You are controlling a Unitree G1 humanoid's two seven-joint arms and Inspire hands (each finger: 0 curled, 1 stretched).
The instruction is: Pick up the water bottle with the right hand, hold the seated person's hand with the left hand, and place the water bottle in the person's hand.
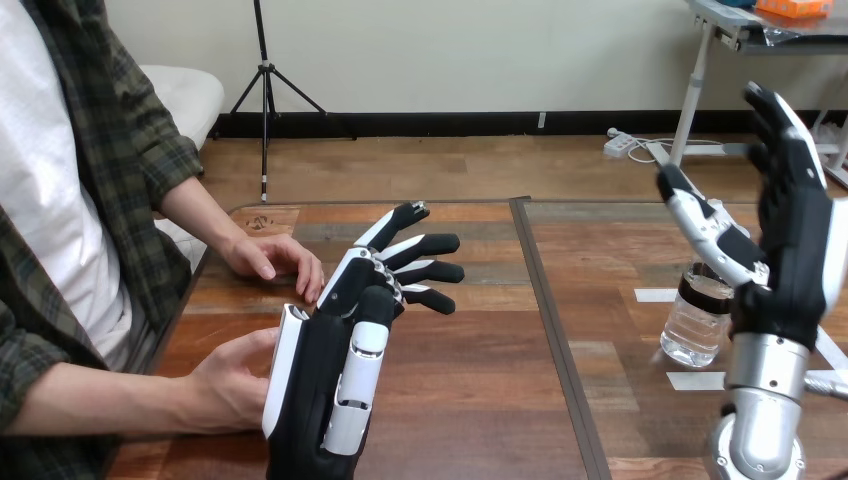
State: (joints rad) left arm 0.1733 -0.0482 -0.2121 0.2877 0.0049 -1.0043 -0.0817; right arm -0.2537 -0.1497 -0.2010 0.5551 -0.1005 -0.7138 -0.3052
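Right hand point(797, 245) fingers point(788, 128), maybe above bottle point(694, 328)

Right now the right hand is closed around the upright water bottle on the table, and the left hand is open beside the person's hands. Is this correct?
Not quite: the head view shows the right hand open, fingers straight, not closed around the water bottle. The rest holds: the bottle is upright on the table, and the left hand is open beside the person's hands.

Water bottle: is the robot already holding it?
No, the water bottle stands on the table, and the right hand is open, not closed round it.
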